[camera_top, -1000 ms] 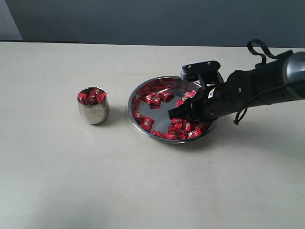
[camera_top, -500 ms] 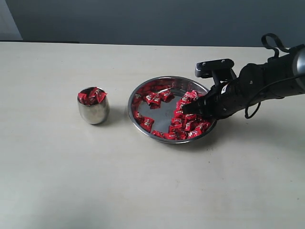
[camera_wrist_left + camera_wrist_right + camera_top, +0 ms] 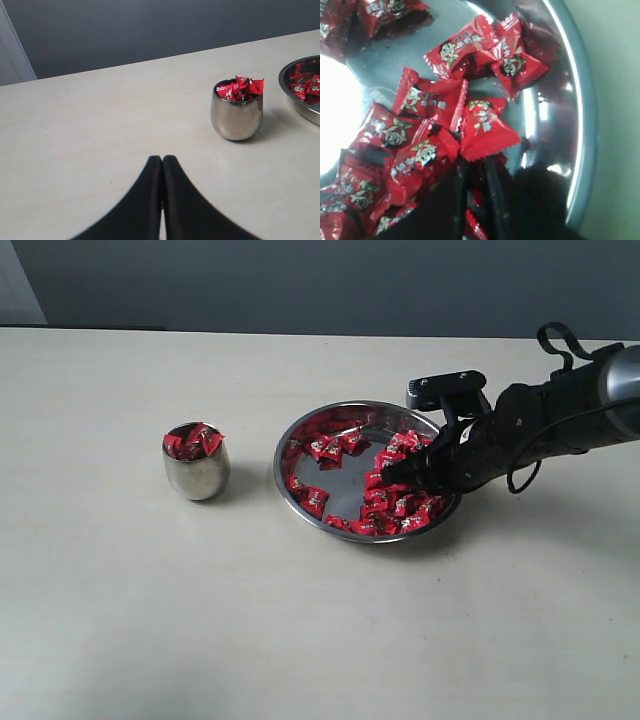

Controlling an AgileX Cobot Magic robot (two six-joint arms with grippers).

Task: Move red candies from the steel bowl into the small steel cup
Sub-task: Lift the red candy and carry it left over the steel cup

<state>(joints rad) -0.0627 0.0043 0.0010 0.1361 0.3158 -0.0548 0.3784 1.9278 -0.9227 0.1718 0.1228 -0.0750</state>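
Note:
The steel bowl sits right of centre with many red candies heaped on its right side. My right gripper reaches down into that heap. In the right wrist view its jaws stand narrow, with red wrapper pinched between them and one candy at the tips. The small steel cup stands upright left of the bowl, with red candies piled above its rim. My left gripper hovers shut and empty over the table, short of the cup.
The bowl's rim shows at the edge of the left wrist view. The right arm's black sleeve and cable stretch over the table to the right of the bowl. A dark wall runs behind the table's far edge.
My right gripper pulled back to the bowl's right side, dipped into the heap, and its jaws narrowed on a wrapper. The bowl slid slightly to the right. The cup stayed still.

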